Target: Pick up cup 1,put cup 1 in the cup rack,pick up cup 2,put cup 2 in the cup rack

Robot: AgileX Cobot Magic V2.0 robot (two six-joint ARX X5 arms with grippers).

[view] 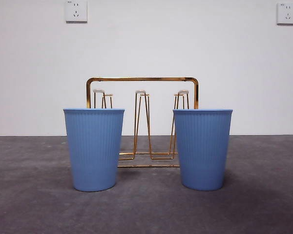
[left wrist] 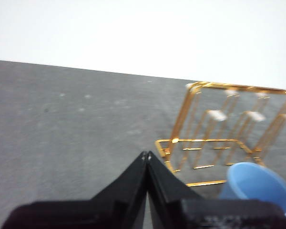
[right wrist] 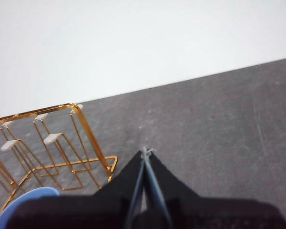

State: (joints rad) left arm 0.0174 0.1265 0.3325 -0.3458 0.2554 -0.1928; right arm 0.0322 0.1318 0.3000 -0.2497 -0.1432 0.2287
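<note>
Two blue cups, the left cup [view: 94, 148] and the right cup [view: 202, 148], stand upright in front of the cup rack [view: 142, 122], one at each end. The left gripper [left wrist: 146, 153] and the right gripper [right wrist: 145, 150] hang above the counter [view: 29, 195], jaws closed on nothing.

Grey table [view: 29, 204], two upright blue cups [view: 94, 148] [view: 202, 148], gold cup rack [view: 142, 122] behind them

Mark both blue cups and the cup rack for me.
left cup [view: 94, 151], front view, middle of its ribbed wall.
right cup [view: 202, 151], front view, middle of its ribbed wall.
cup rack [view: 142, 79], front view, top bar of its handle frame.
</note>
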